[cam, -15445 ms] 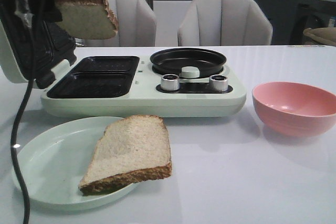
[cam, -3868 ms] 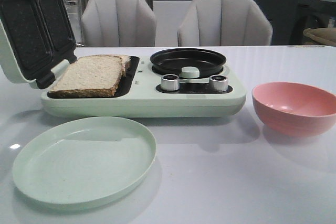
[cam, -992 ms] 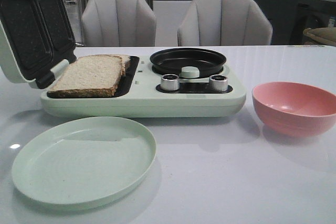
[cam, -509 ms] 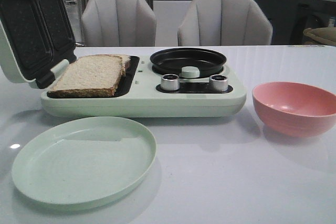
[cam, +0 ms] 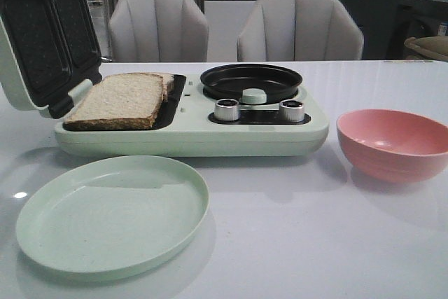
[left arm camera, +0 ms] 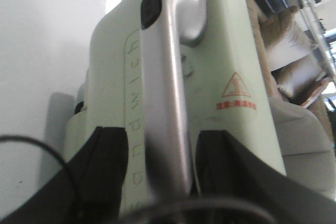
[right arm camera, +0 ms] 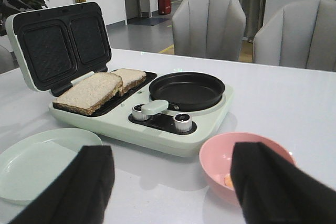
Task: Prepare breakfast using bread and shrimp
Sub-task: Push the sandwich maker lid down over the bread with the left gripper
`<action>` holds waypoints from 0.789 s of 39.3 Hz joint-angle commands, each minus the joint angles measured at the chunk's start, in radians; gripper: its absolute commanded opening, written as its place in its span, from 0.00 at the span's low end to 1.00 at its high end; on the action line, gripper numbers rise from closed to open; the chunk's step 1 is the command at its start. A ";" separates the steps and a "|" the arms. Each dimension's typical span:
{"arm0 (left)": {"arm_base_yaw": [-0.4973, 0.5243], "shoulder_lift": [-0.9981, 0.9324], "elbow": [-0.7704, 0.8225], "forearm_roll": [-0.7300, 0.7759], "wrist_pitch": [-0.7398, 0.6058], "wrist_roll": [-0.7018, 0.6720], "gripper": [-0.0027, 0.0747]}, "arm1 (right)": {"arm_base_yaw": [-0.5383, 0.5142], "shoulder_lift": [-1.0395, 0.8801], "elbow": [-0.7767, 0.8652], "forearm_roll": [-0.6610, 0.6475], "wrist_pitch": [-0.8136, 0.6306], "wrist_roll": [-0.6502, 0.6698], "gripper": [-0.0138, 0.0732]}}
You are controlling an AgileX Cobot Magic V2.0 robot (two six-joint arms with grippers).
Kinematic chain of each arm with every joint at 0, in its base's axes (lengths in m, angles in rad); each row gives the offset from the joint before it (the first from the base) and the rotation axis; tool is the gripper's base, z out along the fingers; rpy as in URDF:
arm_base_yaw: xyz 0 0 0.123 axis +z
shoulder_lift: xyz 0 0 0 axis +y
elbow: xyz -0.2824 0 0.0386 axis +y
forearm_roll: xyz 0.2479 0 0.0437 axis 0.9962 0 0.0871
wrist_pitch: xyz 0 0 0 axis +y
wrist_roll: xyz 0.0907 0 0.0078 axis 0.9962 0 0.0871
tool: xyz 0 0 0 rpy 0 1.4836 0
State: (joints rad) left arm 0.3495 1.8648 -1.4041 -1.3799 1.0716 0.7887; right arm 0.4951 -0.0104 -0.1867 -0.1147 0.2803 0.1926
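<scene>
A: Listing what we see, item one: the bread (cam: pixel 124 100), two slices lying side by side in the dark trays of the breakfast maker (cam: pixel 189 131). The near slice covers its tray to the front edge; the far slice (right arm camera: pixel 129 76) shows behind it. The lid (cam: pixel 38 36) stands raised at the left end, grill plates facing us.

B: Item two, the shrimp (right arm camera: pixel 229 180). We see only an orange scrap low inside the pink bowl (cam: pixel 393 143), which sits to the right of the maker, apart from it. The front view does not show it over the rim.

A: Item three, the round black pan (cam: pixel 250 82) on the maker's right half, with two silver knobs (cam: pixel 227 109) just in front of it.

B: Item four, the pale green plate (cam: pixel 112 213), bare, in front of the maker, its far rim near the maker's front edge. Open white table (cam: pixel 315 243) lies between plate and bowl and runs to the near edge.

A: Grippers. The left gripper (left arm camera: pixel 160 145) is behind the lid, its fingers (left arm camera: pixel 107 156) spread either side of the silver handle (left arm camera: pixel 163 93); we cannot tell whether they touch it.

B: The right gripper (right arm camera: pixel 173 182) hangs wide apart above the table, holding nothing, one finger over the plate side and one over the bowl.
</scene>
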 commanded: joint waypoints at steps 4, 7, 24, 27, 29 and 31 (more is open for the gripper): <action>-0.073 -0.041 -0.029 -0.084 0.079 0.059 0.21 | -0.006 0.012 -0.027 -0.007 -0.078 -0.003 0.80; -0.107 -0.041 -0.029 -0.087 0.079 0.061 0.18 | -0.006 0.012 -0.027 -0.007 -0.078 -0.003 0.80; -0.429 -0.019 -0.029 0.222 -0.103 0.086 0.19 | -0.006 0.012 -0.027 -0.007 -0.078 -0.003 0.80; -0.483 0.000 -0.028 0.309 -0.123 0.084 0.19 | -0.006 0.012 -0.027 -0.007 -0.078 -0.003 0.80; -0.506 0.011 -0.028 0.342 -0.123 0.077 0.19 | -0.006 0.012 -0.027 -0.007 -0.078 -0.003 0.80; -0.522 0.021 -0.028 0.362 -0.127 0.077 0.19 | -0.006 0.012 -0.027 -0.007 -0.078 -0.003 0.80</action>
State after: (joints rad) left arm -0.1418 1.9180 -1.4109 -1.0423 0.9468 0.8685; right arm 0.4951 -0.0104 -0.1867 -0.1147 0.2803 0.1926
